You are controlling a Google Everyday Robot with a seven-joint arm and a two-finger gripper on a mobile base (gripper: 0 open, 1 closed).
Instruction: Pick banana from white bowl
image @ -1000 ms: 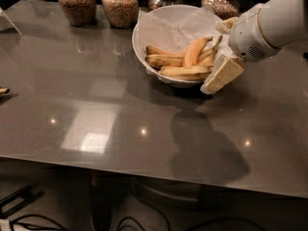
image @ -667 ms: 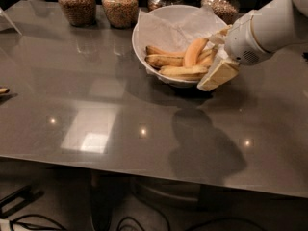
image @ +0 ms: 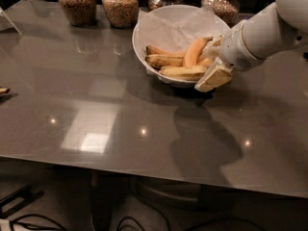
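One gripper [image: 210,64], nearer the banana [image: 180,72]

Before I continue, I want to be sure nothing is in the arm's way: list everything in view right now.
banana: one, pale yellow with brown blotches, front of the bowl
other bananas: at least three, one orange-yellow, the rest brown-streaked, behind it
white bowl: one, paper-lined, back right of the table
glass jars: four, holding brownish grains, row along the back edge
table: one, glossy grey
small object: one, table's left edge, too cut off to identify
cables: dark, on the floor below
arm: one, white, from the right
gripper: one, pale, at the bowl's right rim
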